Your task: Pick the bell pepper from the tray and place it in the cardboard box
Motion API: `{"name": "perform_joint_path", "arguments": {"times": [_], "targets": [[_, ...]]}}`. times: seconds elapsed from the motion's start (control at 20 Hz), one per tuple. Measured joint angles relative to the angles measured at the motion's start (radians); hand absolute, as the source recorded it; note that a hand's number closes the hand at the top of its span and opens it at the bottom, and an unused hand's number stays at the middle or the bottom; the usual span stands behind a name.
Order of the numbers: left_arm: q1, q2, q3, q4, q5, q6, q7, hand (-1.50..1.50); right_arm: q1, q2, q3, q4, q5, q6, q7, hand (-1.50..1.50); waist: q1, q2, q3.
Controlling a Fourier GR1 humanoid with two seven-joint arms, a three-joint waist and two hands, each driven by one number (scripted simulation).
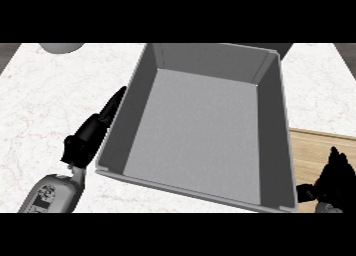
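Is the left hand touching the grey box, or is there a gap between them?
Cannot tell. In the head view the left hand lies straight along the grey box outer left wall; no gap or contact shows plainly.

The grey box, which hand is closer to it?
Left. The left hand lies along the grey box's left wall, fingers straight. The right hand sits just off its lower right corner.

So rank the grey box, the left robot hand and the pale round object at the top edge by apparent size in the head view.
1. Grey box, by far the largest.
2. Left robot hand.
3. Pale round object, though the picture's edge cuts it off, so its full size is unsure.
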Motion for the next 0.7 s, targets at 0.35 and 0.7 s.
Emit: {"name": "perform_joint_path", "arguments": {"times": [0.35,0.7], "targets": [[0.009,-0.018,0.016,-0.002,-0.019,-0.021,-0.005,0.0,-0.016,-0.012,-0.04,0.053,-0.014,-0.002,-0.017,1.5,0.0,-0.003,-0.004],[0.016,-0.03,0.03,-0.011,-0.034,-0.036,-0.005,0.0,-0.015,-0.032,-0.028,0.079,0.013,-0.02,-0.041,1.5,0.001,-0.008,-0.011]]}}
